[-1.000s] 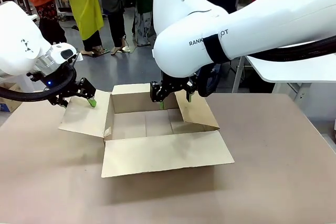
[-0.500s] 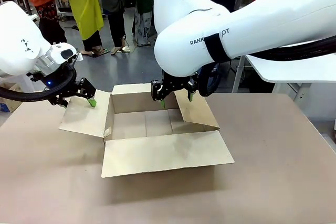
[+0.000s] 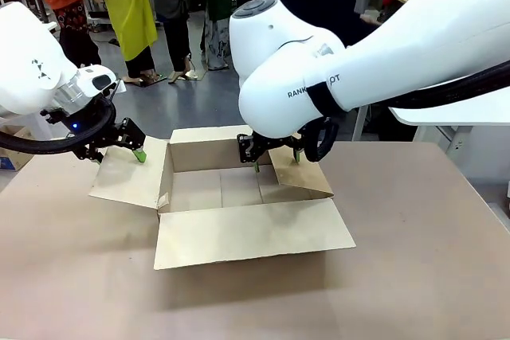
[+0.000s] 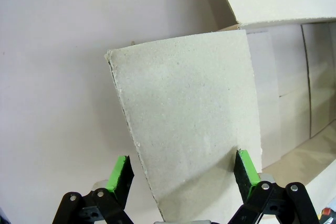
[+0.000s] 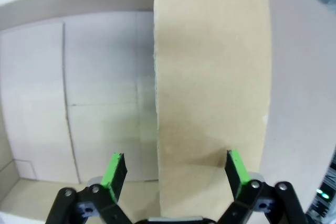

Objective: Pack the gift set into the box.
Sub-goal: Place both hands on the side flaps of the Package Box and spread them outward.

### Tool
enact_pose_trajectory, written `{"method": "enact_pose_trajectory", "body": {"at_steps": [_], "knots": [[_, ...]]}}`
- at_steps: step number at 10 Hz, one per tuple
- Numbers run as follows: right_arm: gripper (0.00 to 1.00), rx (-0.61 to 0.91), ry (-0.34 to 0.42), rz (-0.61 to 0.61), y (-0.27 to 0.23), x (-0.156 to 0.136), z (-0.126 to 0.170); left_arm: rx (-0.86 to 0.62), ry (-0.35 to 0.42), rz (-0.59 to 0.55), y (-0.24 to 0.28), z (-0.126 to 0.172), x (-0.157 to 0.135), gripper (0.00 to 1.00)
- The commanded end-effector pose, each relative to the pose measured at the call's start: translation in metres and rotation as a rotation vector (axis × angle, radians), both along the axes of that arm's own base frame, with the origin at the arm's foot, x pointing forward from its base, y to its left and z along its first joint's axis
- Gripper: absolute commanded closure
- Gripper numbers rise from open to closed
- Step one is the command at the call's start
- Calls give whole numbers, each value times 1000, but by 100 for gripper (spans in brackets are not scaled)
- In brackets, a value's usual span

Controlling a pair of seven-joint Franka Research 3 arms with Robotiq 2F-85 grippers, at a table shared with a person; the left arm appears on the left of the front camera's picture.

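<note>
Tabletop [image 3: 414,260] brown, wide, carrying the box [image 3: 215,155] left of centre, opened up with all but the right flap out. The inside shows bare cardboard floor, nothing packed in it yet. Near flap [image 3: 251,232] lies spread toward the camera and far flap [image 3: 199,134] stands up at the back. Left flap [image 3: 127,173] is folded outward and slopes down to the tabletop. Right flap [image 3: 299,173] is still inward over the opening and sits tilted, not flat. Right arm hangs big over the box's far right corner. Right gripper [image 3: 276,161] is just above the right flap near its free inner edge, and the right wrist view has its fingers [image 5: 115,169] spread wide with the flap running between them, nothing clamped. Left gripper [image 3: 119,149] is at the left flap's outer far edge, fingers [image 4: 118,174] likewise wide apart either side of the flap, gripping nothing. Can't tell if any pad actually touches card. Judgement: the step is opening the right flap outward for loading. Risks: the right flap springs back inward once let go and blocks the opening. A hard downward press could crease a flap or skid the light empty box. The right arm's bulk over the opening could get in the way of the gift set coming in.
</note>
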State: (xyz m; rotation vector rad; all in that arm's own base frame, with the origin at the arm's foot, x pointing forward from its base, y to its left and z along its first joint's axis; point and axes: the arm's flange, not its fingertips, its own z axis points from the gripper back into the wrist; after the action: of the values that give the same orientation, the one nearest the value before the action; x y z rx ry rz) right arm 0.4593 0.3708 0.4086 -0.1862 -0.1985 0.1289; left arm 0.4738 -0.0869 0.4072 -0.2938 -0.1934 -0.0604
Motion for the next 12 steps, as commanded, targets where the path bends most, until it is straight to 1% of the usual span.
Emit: {"method": "enact_pose_trajectory", "body": {"at_steps": [1,4,6,8,10,11,12], "knots": [[0,-101,-70,-52,5,-3,5,15,-2,12,-1,2,-2,0],[0,-215,-105,-103,-3,-6,9,15,-2,12,-1,2,-2,0],[0,-202,-135,-112,-11,-12,22,15,-2,12,-1,2,-2,0],[0,-204,-145,-159,-30,-16,45,15,-2,12,-1,2,-2,0],[0,-176,-122,-212,-64,-15,53,15,-2,12,-1,2,-2,0],[0,-125,-135,-225,-85,-19,54,15,-2,12,-1,2,-2,0],[0,-82,-150,-263,-107,-22,54,15,-2,12,-1,2,-2,0]]}}
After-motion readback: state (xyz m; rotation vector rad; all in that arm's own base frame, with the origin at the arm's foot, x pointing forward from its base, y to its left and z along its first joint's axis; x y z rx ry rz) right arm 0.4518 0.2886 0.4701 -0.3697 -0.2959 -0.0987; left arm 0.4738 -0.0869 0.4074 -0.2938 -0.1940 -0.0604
